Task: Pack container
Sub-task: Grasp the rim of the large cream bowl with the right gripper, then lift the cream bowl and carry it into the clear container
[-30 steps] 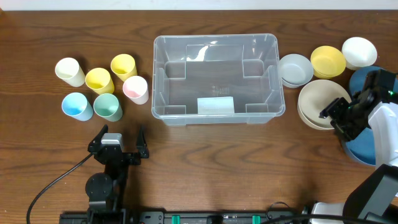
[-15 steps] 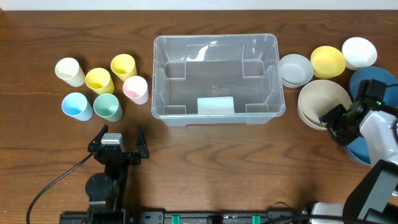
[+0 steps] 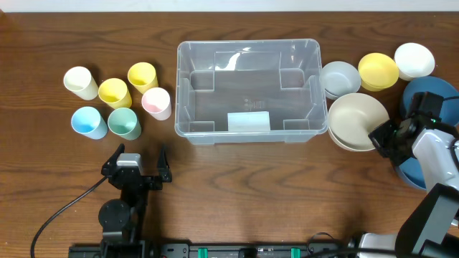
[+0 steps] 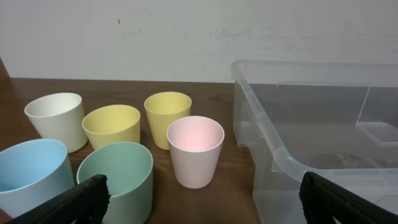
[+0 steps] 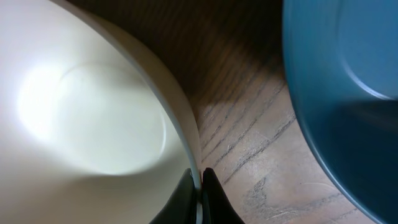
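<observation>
Fingers (image 5: 181, 204) of the right gripper (image 5: 199, 186) were shown pinched on the cream bowl (image 5: 81, 112) only by the wrist view; the left gripper (image 3: 138, 159) was held open; the container (image 3: 247, 93) was laid lengthwise left-right, mouth upward.

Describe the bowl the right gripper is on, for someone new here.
Find the clear container mid-table. Off its right front corner sits the cream bowl. It is wider than the grey bowl and yellow bowl beyond it, and the right gripper pinches its rim.

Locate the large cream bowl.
Overhead, the large cream bowl sits right of the container, close beside its right wall, next to the grey bowl, its rim pinched by the right gripper.
</observation>
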